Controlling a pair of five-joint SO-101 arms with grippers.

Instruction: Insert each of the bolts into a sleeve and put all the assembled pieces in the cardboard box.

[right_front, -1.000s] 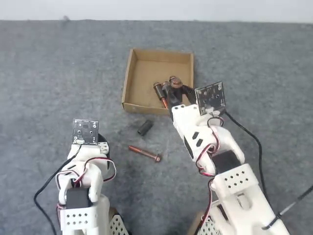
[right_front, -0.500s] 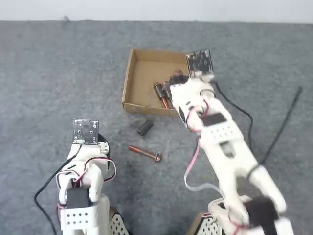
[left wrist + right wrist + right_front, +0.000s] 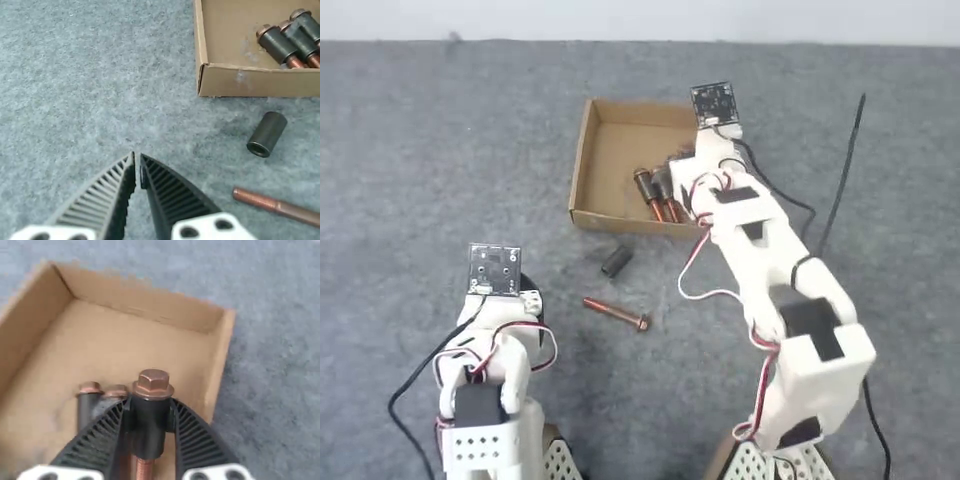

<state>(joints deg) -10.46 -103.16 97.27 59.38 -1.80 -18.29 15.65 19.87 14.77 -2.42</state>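
A grey mat (image 3: 440,150) covers the table, with a pale strip of wall behind it. The right arm (image 3: 770,270) stretches out over the cardboard box (image 3: 578,170). The right gripper (image 3: 148,407) hangs above the box floor close to the box's right wall, its fingers clenched on a finished piece (image 3: 148,427), a copper bolt pushed through a dark sleeve. The grip is on the sleeve, not the shank, which probably keeps the two parts from sliding apart until the piece is let go inside. The left arm (image 3: 490,350) sits folded well short of the box's front wall. The left gripper (image 3: 137,172) is low over the mat with its fingers pressed together on nothing, so it appears to be parked out of the way. Inside the box, two finished pieces (image 3: 655,195) lie side by side near the front wall. Outside, a loose sleeve (image 3: 615,261) lies just off the box's front wall, and a loose bolt (image 3: 615,312) lies farther from the box. By the look of it, one pair is not yet joined.
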